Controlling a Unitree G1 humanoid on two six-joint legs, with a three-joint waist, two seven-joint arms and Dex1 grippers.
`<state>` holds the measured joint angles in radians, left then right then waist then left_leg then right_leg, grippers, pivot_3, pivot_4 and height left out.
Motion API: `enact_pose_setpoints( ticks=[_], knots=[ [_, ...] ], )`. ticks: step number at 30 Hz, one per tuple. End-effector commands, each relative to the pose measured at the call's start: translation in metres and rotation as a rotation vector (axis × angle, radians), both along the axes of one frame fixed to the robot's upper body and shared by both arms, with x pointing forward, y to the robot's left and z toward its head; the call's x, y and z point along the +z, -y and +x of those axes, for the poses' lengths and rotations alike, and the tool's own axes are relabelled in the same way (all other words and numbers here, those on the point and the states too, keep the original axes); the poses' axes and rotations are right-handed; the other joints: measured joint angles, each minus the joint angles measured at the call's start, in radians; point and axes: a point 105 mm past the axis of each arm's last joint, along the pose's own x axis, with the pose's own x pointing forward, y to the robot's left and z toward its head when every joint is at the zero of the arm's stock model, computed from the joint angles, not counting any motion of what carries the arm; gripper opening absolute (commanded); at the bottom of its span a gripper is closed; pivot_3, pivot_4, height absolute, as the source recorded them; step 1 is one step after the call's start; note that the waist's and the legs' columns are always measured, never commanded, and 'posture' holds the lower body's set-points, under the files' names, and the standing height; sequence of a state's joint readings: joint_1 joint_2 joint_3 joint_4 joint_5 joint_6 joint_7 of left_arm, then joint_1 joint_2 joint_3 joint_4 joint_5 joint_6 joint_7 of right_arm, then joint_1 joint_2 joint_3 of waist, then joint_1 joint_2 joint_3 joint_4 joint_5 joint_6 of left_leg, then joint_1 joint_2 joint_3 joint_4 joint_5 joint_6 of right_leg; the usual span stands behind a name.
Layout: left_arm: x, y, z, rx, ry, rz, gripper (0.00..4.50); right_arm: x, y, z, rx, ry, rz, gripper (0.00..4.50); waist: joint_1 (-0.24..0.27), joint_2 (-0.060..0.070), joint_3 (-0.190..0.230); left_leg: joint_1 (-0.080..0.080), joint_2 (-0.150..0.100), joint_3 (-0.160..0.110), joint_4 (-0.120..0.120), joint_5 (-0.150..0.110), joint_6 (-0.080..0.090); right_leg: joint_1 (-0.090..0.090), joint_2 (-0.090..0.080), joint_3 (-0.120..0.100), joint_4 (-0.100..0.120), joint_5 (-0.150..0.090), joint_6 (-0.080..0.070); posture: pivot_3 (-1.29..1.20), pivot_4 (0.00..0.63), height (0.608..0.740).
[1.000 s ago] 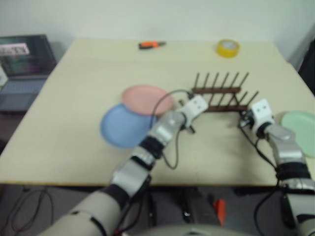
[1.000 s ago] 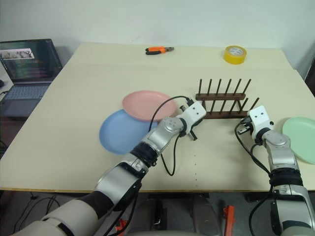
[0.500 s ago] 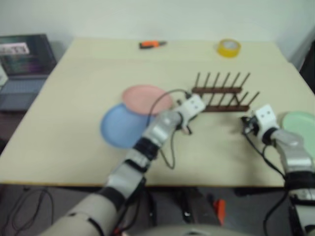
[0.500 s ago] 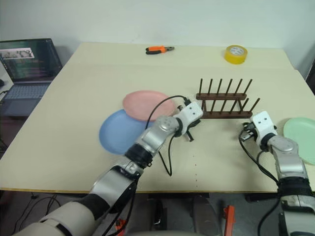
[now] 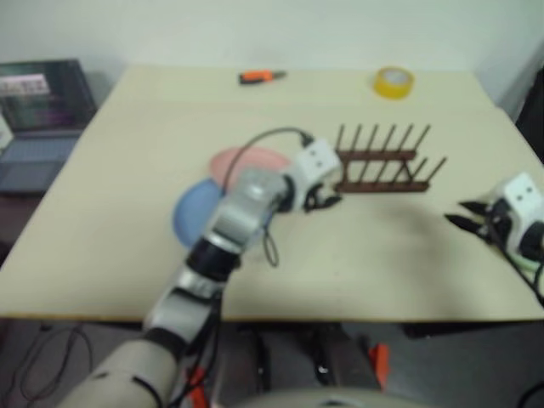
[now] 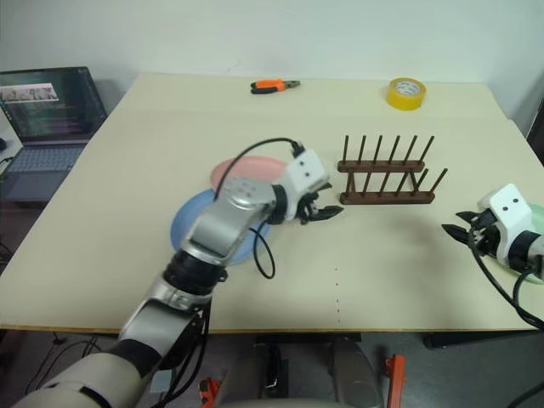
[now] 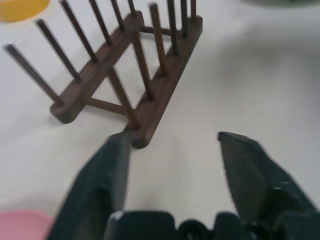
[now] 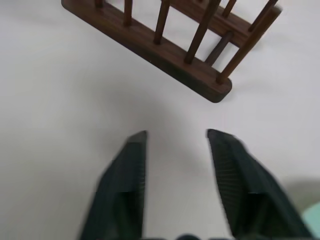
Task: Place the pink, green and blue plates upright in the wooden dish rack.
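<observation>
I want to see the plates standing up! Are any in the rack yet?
Not yet. The wooden dish rack holds nothing. Both grippers, left and right, are open and carry nothing. The pink plate overlaps the blue plate on the table, and the green plate lies flat too. All three remain.

Legible text: none found on any item.
Open grey laptop [image 6: 47,115] screen: lines of content and a pale strip along the top, all too small to read.
Yellow tape roll [image 6: 405,93]: no print made out.
Orange-handled pliers [image 6: 274,86]: no marking made out.
Dark brown wooden dish rack [image 6: 387,174]: bare wood, unlabelled.
</observation>
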<state>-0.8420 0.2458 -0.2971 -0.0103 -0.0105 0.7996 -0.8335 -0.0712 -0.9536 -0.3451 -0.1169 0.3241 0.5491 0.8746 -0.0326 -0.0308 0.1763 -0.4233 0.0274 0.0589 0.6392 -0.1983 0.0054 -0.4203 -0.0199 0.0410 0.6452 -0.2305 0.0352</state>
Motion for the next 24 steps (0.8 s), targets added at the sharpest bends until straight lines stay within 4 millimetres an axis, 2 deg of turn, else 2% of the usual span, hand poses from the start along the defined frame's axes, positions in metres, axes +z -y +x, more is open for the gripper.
enact_pose_setpoints(
  ticks=[1, 4, 6, 7, 8, 12, 14, 19, 24],
  knots=[
    [0.054, -0.019, -0.006, -0.018, 0.032, -0.127, 4.49, 0.027, -0.002, -0.005, 0.029, 0.056, -0.014, 3.42, 0.000, 0.000, 0.000, 0.000, 0.000, 0.000, 0.000, 0.000, 0.000, 0.000, 0.000, 0.000, 0.000, 0.000, 0.000, 0.00, 0.150, 0.740],
    [0.093, -0.065, 0.006, 0.067, 0.076, -0.145, 4.50, 0.032, 0.001, 0.000, 0.021, 0.093, -0.082, 4.47, 0.000, -0.001, 0.000, 0.000, 0.000, 0.000, 0.000, 0.000, 0.000, 0.000, 0.000, 0.000, 0.000, 0.000, 0.000, 0.00, 0.150, 0.740],
    [0.112, -0.101, 0.022, 0.174, 0.115, -0.128, 4.50, 0.035, -0.004, 0.001, 0.041, 0.105, -0.067, 4.47, -0.002, -0.001, 0.001, 0.000, 0.000, 0.000, 0.001, 0.000, 0.000, 0.000, 0.000, 0.000, 0.000, 0.000, 0.000, 0.00, 0.150, 0.740],
    [0.117, -0.112, 0.028, 0.210, 0.124, -0.122, 4.50, 0.036, -0.006, 0.001, 0.050, 0.109, -0.060, 4.47, -0.002, -0.001, 0.000, 0.000, 0.000, 0.000, 0.001, 0.000, 0.000, 0.000, 0.000, 0.000, 0.000, 0.000, 0.000, 0.00, 0.150, 0.740],
    [0.120, -0.125, 0.035, 0.253, 0.122, -0.114, 4.50, 0.035, -0.011, 0.000, 0.069, 0.105, -0.047, 4.47, -0.001, -0.001, 0.000, 0.001, 0.000, 0.000, 0.000, 0.000, 0.000, 0.000, 0.000, 0.000, 0.000, 0.000, 0.000, 0.00, 0.150, 0.740],
    [0.103, -0.179, 0.072, 0.440, 0.095, -0.013, 4.50, 0.029, -0.036, 0.000, 0.143, 0.106, -0.017, 4.47, 0.004, -0.001, 0.000, 0.001, 0.000, 0.000, 0.000, 0.000, 0.000, 0.001, 0.000, 0.000, 0.000, 0.000, -0.001, 0.00, 0.150, 0.740],
    [0.092, -0.189, 0.083, 0.477, 0.044, -0.023, 4.50, 0.026, -0.043, 0.001, 0.156, 0.108, -0.005, 4.47, 0.005, -0.002, 0.001, 0.001, 0.000, 0.000, 0.001, 0.000, 0.000, 0.001, 0.000, -0.001, 0.000, 0.000, -0.001, 0.00, 0.150, 0.740],
    [0.060, -0.195, 0.097, 0.518, -0.047, 0.012, 4.50, 0.021, -0.054, 0.002, 0.175, 0.107, 0.013, 4.47, 0.010, -0.004, 0.002, -0.008, 0.000, 0.000, 0.004, 0.000, 0.000, -0.004, -0.001, -0.003, -0.002, 0.000, 0.001, 0.00, 0.150, 0.740],
    [0.042, -0.192, 0.101, 0.531, -0.085, 0.028, 4.50, 0.018, -0.059, -0.001, 0.173, 0.104, 0.022, 4.47, 0.010, -0.005, 0.002, -0.009, 0.000, 0.000, 0.004, -0.001, 0.001, -0.006, -0.001, -0.003, -0.002, 0.003, 0.005, 0.00, 0.150, 0.740]
  ],
)
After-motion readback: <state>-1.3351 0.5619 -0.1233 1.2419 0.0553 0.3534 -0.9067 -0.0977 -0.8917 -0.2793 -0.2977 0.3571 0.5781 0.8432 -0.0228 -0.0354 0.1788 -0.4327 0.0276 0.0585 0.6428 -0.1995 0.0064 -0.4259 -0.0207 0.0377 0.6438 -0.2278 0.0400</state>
